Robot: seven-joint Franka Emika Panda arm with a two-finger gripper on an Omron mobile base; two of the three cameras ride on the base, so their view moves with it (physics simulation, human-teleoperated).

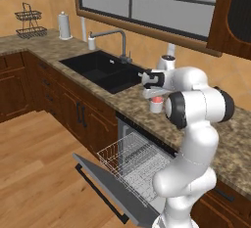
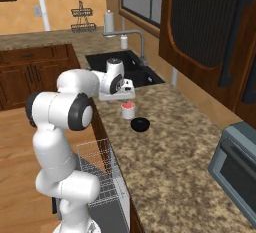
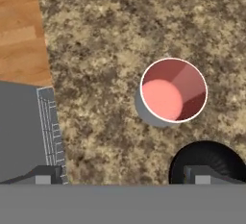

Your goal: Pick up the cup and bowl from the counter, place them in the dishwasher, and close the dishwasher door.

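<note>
The white cup [image 3: 174,90] with its pink-red inside stands upright on the speckled counter [image 3: 110,35]. The black bowl [image 3: 211,153] sits right beside it, partly behind one fingertip [image 3: 204,175]. My gripper [image 3: 125,176] hangs open above the counter, a little off the cup, with nothing between its fingers. In the right base view the gripper [image 2: 123,97] hovers just over the cup [image 2: 128,110], with the bowl [image 2: 140,124] nearer the camera. From the left I see the cup [image 1: 156,105] under the hand. The dishwasher door [image 1: 105,188] lies folded down, and the white wire rack [image 1: 128,159] is pulled out.
A black sink [image 1: 105,70] with a grey faucet [image 1: 117,38] lies left of the cup. A grey toaster oven [image 2: 235,169] stands on the counter at the right. A paper roll [image 1: 64,25] and wire stand [image 1: 29,21] sit far back. The open door juts over the wood floor [image 1: 44,168].
</note>
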